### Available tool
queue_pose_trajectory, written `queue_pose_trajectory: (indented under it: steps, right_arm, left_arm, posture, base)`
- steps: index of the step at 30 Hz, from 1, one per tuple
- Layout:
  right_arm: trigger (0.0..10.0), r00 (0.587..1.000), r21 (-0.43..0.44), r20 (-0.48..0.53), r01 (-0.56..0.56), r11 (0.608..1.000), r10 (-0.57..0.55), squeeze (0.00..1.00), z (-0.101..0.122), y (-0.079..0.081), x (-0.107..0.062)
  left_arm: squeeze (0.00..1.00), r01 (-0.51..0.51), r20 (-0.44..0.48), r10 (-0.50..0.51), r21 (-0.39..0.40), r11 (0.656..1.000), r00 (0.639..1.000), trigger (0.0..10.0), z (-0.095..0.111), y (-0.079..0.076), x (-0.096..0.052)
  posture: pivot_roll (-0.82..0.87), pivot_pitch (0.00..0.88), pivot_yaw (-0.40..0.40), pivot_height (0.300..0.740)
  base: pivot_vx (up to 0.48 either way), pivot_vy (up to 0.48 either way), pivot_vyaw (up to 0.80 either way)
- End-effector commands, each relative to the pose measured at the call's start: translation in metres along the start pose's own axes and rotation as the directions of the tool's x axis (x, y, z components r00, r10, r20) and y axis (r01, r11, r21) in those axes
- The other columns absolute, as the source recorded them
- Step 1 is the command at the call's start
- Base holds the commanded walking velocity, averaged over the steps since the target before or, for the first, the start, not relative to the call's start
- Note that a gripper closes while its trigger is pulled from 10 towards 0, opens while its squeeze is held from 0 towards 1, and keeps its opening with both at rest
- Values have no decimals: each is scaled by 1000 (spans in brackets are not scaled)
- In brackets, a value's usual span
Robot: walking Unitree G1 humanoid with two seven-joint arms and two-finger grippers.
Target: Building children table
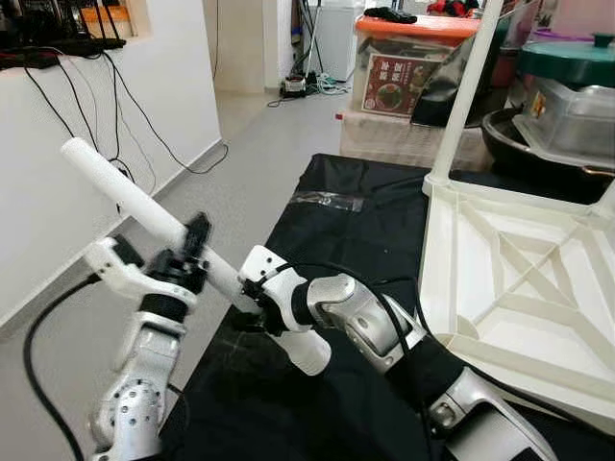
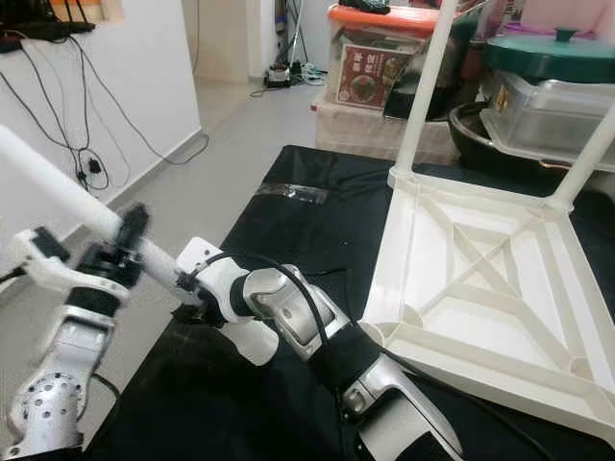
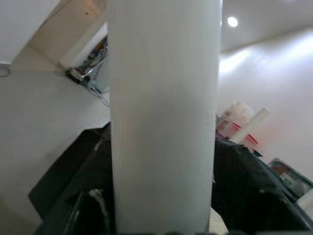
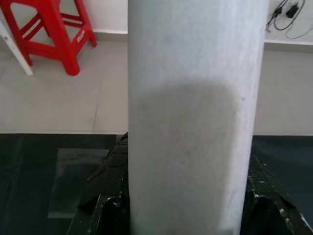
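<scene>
A loose white table leg [image 1: 125,197] slants over the left edge of the black mat, held in the air by both grippers. My left gripper [image 1: 195,252] is shut on its middle. My right gripper [image 1: 248,303] is shut on it just below, near the lower end. The leg runs up the middle of the left wrist view [image 3: 164,122] and the right wrist view [image 4: 193,122], with black fingers [image 4: 105,196] on either side of it. The white tabletop [image 1: 437,279] lies upside down on the right. One fitted leg [image 1: 468,91] stands up from its far corner, and another [image 2: 586,158] rises further right.
A black mat [image 1: 327,240] covers the table under the tabletop. Storage boxes [image 1: 404,86] and lidded pots [image 1: 567,106] crowd the back right. A white wall with hanging cables [image 1: 125,106] runs along the left. A red stool [image 4: 54,34] stands on the tiles.
</scene>
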State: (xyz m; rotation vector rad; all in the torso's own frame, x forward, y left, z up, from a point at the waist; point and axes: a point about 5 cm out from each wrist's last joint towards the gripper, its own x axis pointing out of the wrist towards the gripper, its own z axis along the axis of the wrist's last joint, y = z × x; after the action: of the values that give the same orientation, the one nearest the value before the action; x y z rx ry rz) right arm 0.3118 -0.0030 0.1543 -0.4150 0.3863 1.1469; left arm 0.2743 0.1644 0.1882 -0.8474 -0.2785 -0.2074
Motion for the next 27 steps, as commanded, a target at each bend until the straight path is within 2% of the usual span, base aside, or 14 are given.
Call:
queue_pose_trajectory:
  steps: [1, 7, 11, 13, 16, 19, 20, 21, 22, 23, 24, 25, 26, 27]
  right_arm:
    - [0, 997, 74, -71, -3, 997, 9, 0, -23, 0, 0]
    - [0, 999, 174, 8, 44, 984, -46, 0, -14, -18, -21]
    - [0, 993, 239, 49, 95, 966, -109, 0, -10, -33, -34]
    - [0, 978, 300, 76, 165, 939, -196, 0, -9, -48, -45]
    - [0, 954, 372, 112, 218, 902, -277, 0, -5, -58, -54]
    - [0, 906, 459, 179, 269, 847, -385, 0, 6, -70, -64]
    - [4471, 858, 519, 207, 310, 797, -469, 0, 12, -79, -71]
    - [4471, 858, 519, 207, 310, 797, -469, 0, 12, -79, -71]
    - [10000, 798, 572, 192, 381, 726, -571, 0, 12, -91, -79]
    - [10000, 752, 597, 159, 442, 669, -639, 0, 9, -99, -85]
    - [10000, 752, 597, 159, 442, 669, -639, 0, 9, -99, -85]
    - [10000, 721, 596, 123, 496, 631, -682, 0, 4, -104, -89]
    - [10000, 665, 591, 48, 583, 558, -746, 0, -7, -110, -93]
    - [10000, 665, 591, 48, 583, 558, -746, 0, -7, -110, -93]
  left_arm:
    - [1000, 37, 16, -37, 1, 999, 999, 10000, 0, -5, 1]
    - [1000, 31, 70, -31, 6, 1000, 997, 10000, 19, -5, -4]
    - [1000, 138, 98, -136, -14, 990, 986, 10000, 34, -24, -10]
    - [1000, 300, 115, -297, -12, 954, 948, 10000, 47, -55, -16]
    - [1000, 374, 103, -374, 18, 927, 922, 10000, 53, -70, -19]
    - [925, 278, 60, -283, 81, 957, 957, 10000, 49, -59, -16]
    - [35, 120, -31, -117, 192, 974, 993, 10000, 37, -37, -12]
    - [35, 120, -31, -117, 192, 974, 993, 10000, 37, -37, -12]
    - [0, -27, -143, 83, 356, 934, 986, 10000, 20, -11, -13]
    - [0, -96, -200, 217, 486, 869, 955, 10000, 9, 7, -18]
    - [0, -96, -200, 217, 486, 869, 955, 10000, 9, 7, -18]
    - [0, -118, -223, 289, 566, 816, 931, 10000, 4, 17, -23]
    - [0, -140, -232, 329, 582, 801, 915, 10000, 1, 20, -30]
    - [0, -140, -232, 329, 582, 801, 915, 10000, 1, 20, -30]
  posture:
    - [-1, 0, -49, 740]
    - [-1, 0, -56, 740]
    - [5, 0, -61, 740]
    - [14, 0, -68, 740]
    - [14, 0, -67, 740]
    - [15, 0, -64, 740]
    - [14, 0, -63, 740]
    - [14, 0, -63, 740]
    - [14, 0, -63, 740]
    - [19, 0, -62, 740]
    - [19, 0, -62, 740]
    - [20, 0, -60, 740]
    - [20, 0, -60, 740]
    - [20, 0, -60, 740]
  base:
    - [0, 0, 0]
    - [0, 0, 0]
    - [0, 0, 0]
    - [0, 0, 0]
    - [0, 0, 0]
    - [0, 0, 0]
    - [0, 0, 0]
    - [0, 0, 0]
    - [0, 0, 0]
    - [0, 0, 0]
    - [0, 0, 0]
    - [0, 0, 0]
    - [0, 0, 0]
    - [0, 0, 0]
